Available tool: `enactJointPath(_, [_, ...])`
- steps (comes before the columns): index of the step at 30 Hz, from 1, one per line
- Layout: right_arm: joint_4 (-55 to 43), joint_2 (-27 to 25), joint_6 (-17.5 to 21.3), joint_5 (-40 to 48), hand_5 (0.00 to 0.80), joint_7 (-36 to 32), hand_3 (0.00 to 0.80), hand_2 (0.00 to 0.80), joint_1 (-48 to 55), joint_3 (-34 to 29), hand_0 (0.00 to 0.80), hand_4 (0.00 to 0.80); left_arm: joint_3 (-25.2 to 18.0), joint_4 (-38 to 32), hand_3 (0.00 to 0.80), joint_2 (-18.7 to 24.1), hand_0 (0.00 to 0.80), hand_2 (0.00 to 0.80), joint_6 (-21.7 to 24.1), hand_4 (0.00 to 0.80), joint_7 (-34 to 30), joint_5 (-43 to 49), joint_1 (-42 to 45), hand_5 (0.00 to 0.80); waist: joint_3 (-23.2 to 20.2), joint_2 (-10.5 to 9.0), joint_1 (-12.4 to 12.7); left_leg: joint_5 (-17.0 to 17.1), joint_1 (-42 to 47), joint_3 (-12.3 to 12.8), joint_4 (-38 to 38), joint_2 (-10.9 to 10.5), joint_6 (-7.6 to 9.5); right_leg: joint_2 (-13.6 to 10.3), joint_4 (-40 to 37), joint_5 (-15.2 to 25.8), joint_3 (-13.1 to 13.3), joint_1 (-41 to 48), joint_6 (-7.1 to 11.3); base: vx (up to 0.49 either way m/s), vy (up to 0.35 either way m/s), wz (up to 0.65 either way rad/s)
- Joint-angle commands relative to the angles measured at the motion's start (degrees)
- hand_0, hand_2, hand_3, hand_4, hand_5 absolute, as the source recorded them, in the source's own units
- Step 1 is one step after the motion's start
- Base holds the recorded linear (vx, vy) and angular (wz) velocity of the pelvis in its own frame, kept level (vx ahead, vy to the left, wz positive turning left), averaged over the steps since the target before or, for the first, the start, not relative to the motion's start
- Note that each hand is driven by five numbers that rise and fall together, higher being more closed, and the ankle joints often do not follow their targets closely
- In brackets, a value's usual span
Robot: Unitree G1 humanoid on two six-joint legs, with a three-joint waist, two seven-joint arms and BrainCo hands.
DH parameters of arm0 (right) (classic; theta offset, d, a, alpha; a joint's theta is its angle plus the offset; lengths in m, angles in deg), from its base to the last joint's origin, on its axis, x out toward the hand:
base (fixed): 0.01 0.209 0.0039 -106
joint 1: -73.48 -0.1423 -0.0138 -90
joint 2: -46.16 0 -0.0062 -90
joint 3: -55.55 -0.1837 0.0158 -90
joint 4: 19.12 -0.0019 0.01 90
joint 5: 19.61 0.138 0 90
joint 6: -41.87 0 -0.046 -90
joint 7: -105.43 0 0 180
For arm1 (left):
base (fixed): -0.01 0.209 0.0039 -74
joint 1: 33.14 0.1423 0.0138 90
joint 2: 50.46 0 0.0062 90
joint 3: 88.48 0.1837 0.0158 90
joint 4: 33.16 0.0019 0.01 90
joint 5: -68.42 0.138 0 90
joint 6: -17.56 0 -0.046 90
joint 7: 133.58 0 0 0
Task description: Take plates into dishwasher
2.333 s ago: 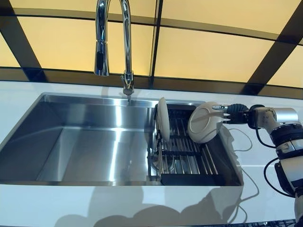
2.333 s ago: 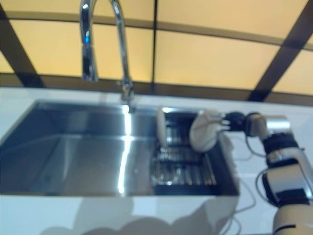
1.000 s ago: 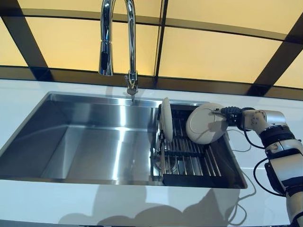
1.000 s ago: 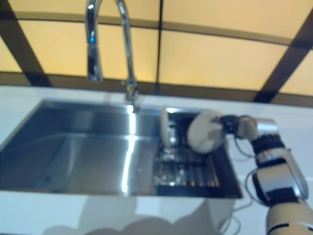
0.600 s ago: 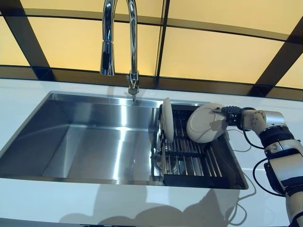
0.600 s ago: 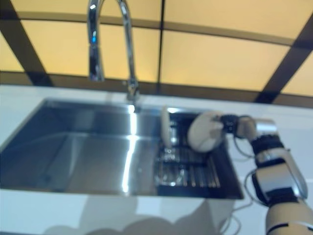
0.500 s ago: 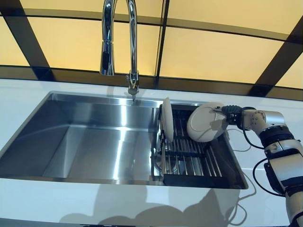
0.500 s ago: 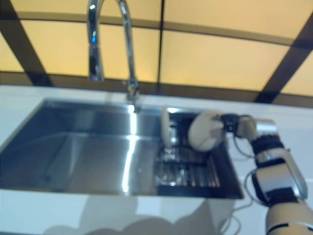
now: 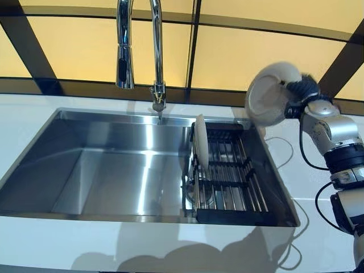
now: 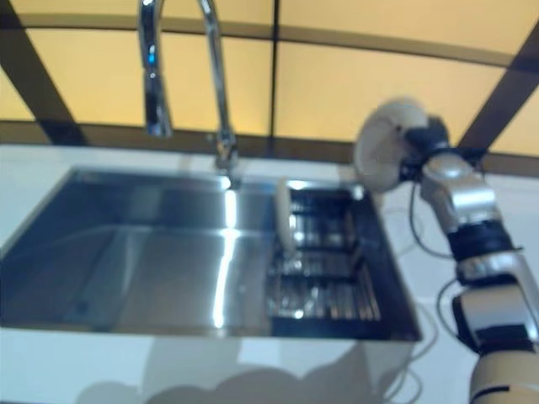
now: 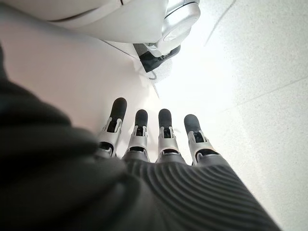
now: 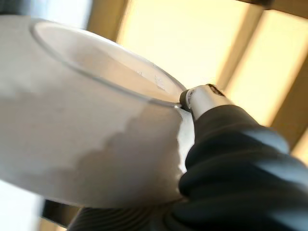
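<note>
My right hand (image 9: pixel 302 92) holds a white plate (image 9: pixel 268 94) by its rim, high above the right end of the sink and level with the window behind. In the right wrist view the plate (image 12: pixel 82 120) fills the picture with my thumb (image 12: pixel 202 98) pinched on its edge. A second white plate (image 9: pixel 200 142) stands upright on edge at the left of the black dish rack (image 9: pixel 227 182) inside the steel sink (image 9: pixel 102 165). My left hand (image 11: pixel 154 139) shows only in its own wrist view, fingers straight and holding nothing.
A tall chrome tap (image 9: pixel 139 51) rises behind the sink's middle. White counter (image 9: pixel 318 170) runs around the sink. A small steel item (image 9: pixel 200 196) lies under the rack bars.
My right hand has lifted the plate up and out of the rack, from just above the bars to well above the sink's right end. The upright plate has stayed put.
</note>
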Motion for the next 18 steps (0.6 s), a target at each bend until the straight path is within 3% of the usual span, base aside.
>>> enactJointPath(1, [-7.9,-4.6,8.9,-9.3,0.8,6.8,0.8,0.8,-3.5,-2.5,0.8,0.8,0.5,-0.5,0.0,-1.8,0.0,0.0,3.4,0.0,0.0,0.4,-2.2,0.0,-1.7,-1.43,-0.1,-4.5,0.9,4.5,2.8,-2.5,1.81,0.0,4.3,-1.7,2.4,-0.2,2.26,-0.004,0.063,-0.01])
enactJointPath(11, [-22.7,-8.8,12.7,-13.8,0.8,10.6,0.8,0.8,12.2,-14.4,0.8,0.8,-1.7,-0.9,0.0,-2.1,0.0,0.0,4.2,0.0,-0.2,2.0,0.3,0.0,-1.8,-1.0,-3.4,-4.7,1.1,5.8,1.8,-2.7,2.84,-1.1,6.8,-0.6,4.1,-3.1,4.27,-0.02,0.075,-0.05])
enactJointPath(15, [-25.8,-11.7,15.3,-13.9,0.8,10.7,0.8,0.8,22.0,-22.4,0.8,0.8,-2.5,-0.6,0.0,-1.5,0.0,0.0,3.6,0.0,-0.9,3.5,1.4,0.0,-1.2,-1.41,-6.1,-4.3,1.5,7.3,0.4,-2.6,2.73,-1.6,8.4,2.5,5.0,-6.4,6.05,-0.005,0.065,-0.24])
enactJointPath(18, [-27.0,-11.1,17.3,-14.3,0.8,11.2,0.8,0.8,30.0,-28.0,0.8,0.8,-2.8,-0.4,0.0,-1.1,0.0,0.0,2.8,0.0,-0.9,5.2,1.4,0.0,0.0,-2.23,-8.7,-5.1,2.1,9.8,0.1,-2.0,2.39,-2.5,9.1,7.5,4.6,-11.0,8.14,-0.058,0.0,-0.51])
